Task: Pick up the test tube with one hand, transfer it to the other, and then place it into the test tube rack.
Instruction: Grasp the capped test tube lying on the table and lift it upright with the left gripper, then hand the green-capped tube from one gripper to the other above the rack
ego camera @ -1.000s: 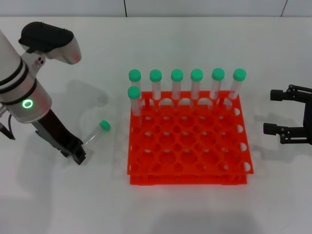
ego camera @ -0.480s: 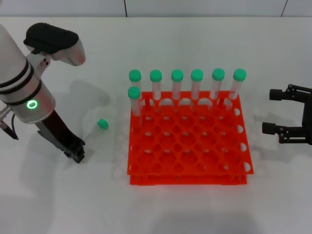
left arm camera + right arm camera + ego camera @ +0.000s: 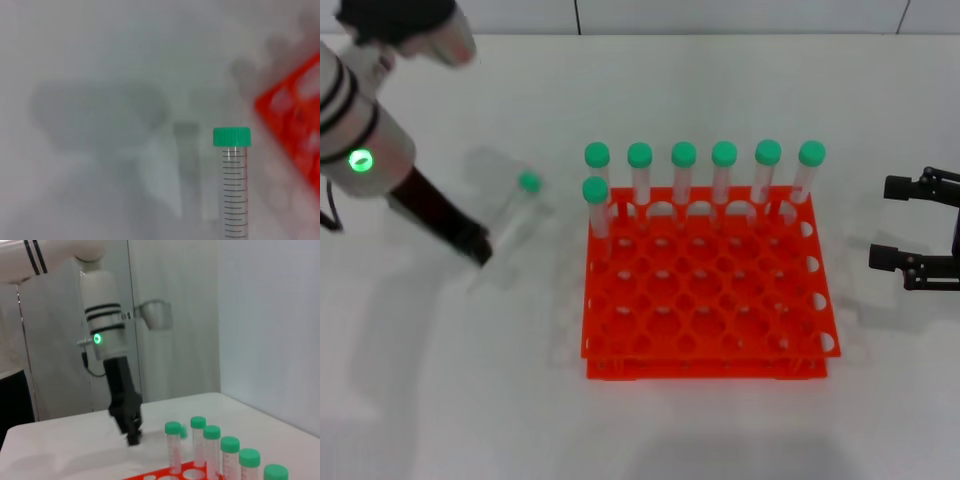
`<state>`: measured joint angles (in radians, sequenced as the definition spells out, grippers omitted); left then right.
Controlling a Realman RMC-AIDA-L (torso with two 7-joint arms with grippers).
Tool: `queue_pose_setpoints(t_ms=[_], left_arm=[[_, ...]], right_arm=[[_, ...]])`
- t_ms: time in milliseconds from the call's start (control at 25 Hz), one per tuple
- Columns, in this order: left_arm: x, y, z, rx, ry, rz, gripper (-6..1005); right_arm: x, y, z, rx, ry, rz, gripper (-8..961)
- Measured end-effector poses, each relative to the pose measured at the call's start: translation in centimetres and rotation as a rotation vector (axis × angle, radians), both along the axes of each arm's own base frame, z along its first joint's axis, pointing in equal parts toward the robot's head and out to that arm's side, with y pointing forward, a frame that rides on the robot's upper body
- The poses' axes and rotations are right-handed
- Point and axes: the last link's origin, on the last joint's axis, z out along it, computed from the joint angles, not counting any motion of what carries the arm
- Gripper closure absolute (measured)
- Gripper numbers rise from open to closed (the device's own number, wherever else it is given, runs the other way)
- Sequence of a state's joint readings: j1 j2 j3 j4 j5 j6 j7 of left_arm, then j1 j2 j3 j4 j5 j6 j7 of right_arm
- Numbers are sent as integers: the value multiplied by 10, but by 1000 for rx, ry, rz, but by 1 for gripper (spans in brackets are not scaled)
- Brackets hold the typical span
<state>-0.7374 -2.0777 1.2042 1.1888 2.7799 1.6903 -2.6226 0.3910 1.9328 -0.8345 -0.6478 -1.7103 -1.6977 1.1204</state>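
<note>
Head view: the left gripper [image 3: 478,247] is seen at about 9 o'clock of the test tube rack [image 3: 708,290], at the end of a white arm slanting down from the upper left corner, a green ring lit on its body. It is clamped on the lower end of the test tube [image 3: 516,207], which is lifted clear of the white surface [image 3: 650,430] and tilted, its green cap towards 1 o'clock. The rack stands at centre with seven green-capped tubes [image 3: 683,172] upright along its far side. The right gripper [image 3: 897,222] is held level at 3 o'clock of the rack, well apart from it, its fingers spread.

Left wrist view: the test tube is shown upright, cap uppermost, with black graduation lines on its wall; no figures can be read. A corner of the rack is seen beside it.

Right wrist view: the left arm is seen pointing steeply downward, gripper lowest, behind the row of capped tubes. No label can be read.
</note>
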Motion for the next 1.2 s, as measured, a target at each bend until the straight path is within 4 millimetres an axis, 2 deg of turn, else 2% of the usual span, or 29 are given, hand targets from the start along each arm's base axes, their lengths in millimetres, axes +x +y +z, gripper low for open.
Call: queue_pose_setpoints(t_ms=[120,200,320,600,720,880,1000,1200], left_arm=[[18,3,20,105,-67,-101,807],[32,5,34,175,-170,-196,808],[48,1,41,171,-302,-332,808],[66,-2,43,187,-449,-531,808],[72,-2,39,185,-532,-595,808],[73,-5,21,100,-678,-643,808],[67,-5,2,-21,-774,-637,807],[57,-6,-17,-113,-812,-627,807]], right_arm=[[0,-1,2,1,7,0,113],[1,-2,2,6,12,-5,113],[3,-4,5,9,20,-9,113],[9,-9,11,24,24,-21,113],[10,-10,13,25,17,-17,113],[10,-12,15,15,21,-5,113],[7,-14,17,1,32,16,113],[4,-16,25,-19,52,45,114]])
